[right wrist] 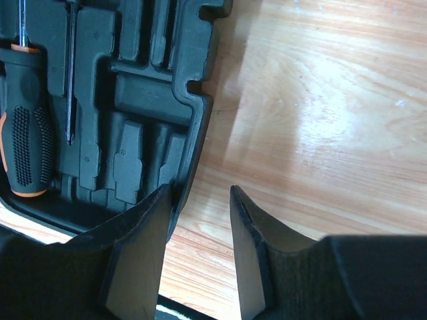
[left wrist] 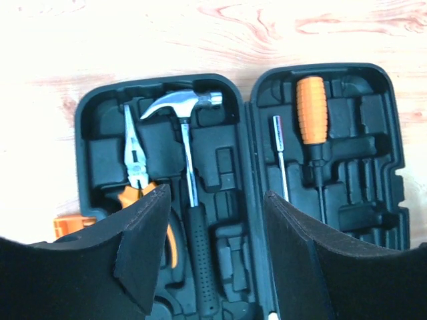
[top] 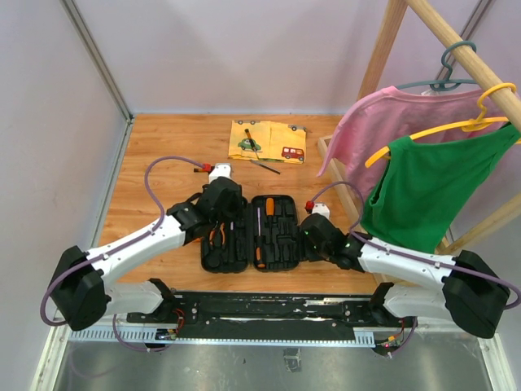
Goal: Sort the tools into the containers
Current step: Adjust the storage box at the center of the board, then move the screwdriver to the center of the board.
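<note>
Both arms reach low over the open tool case [left wrist: 230, 163] mid-table. The left gripper [left wrist: 217, 207] hangs above its left half, jaws wide and empty; the right gripper [right wrist: 199, 193] sits at its right rim, gap narrower, gripping nothing. On the wooden table [top: 163, 147], four tools lie slotted: hammer [left wrist: 188, 160], pliers [left wrist: 135, 157], orange-handled screwdriver [left wrist: 312, 120], thin-shafted screwdriver [left wrist: 280, 157]. Two more lie far off: one screwdriver on the yellow cloth [top: 273, 140] [top: 252, 142], a thin dark screwdriver [top: 266, 167] just beside it.

Left hand [left wrist: 217, 197]: its fingers [left wrist: 143, 247] cover the lower ends of the pliers [left wrist: 135, 157] handles and the near end of the tool case [left wrist: 83, 133]. The hammer [left wrist: 190, 167] handle's end is just in view at the frame edge.

Right hand [right wrist: 200, 193]: the case is cropped beyond and left of it, and the screwdriver [right wrist: 27, 127] handle is partly cropped.

Tool on the cloth [top: 252, 145], far beyond both hands: a small screwdriver.
</note>
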